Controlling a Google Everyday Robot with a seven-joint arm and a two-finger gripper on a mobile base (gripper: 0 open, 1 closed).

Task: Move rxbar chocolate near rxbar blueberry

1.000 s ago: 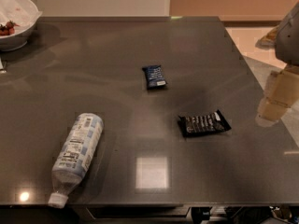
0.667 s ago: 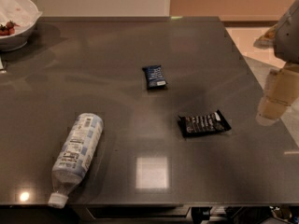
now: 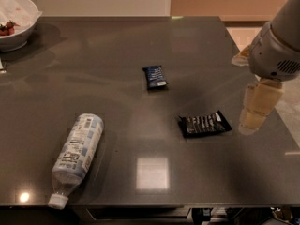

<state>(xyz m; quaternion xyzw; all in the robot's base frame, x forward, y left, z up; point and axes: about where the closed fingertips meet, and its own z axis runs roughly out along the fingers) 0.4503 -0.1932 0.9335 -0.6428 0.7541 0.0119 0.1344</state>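
dark grey glossy table (image 3: 140,186). black rxbar chocolate (image 3: 204,123) lying flat right of centre, apart from the navy rxbar blueberry (image 3: 155,76) up and to its left. cream gripper (image 3: 248,125) hanging just right of the black wrapper, near the table's right edge, fully open. plastic bottle (image 3: 77,149) on its side front left; white bowl (image 3: 21,34) at the far left corner.

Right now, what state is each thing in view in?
Black rectangular rxbar chocolate wrapper: flat on table, unheld.
Navy-blue rxbar blueberry wrapper: flat, apart from the black one.
Clear plastic bottle: on its side, capped.
White bowl: upright, red food inside.
Gripper: right of black wrapper, not touching.
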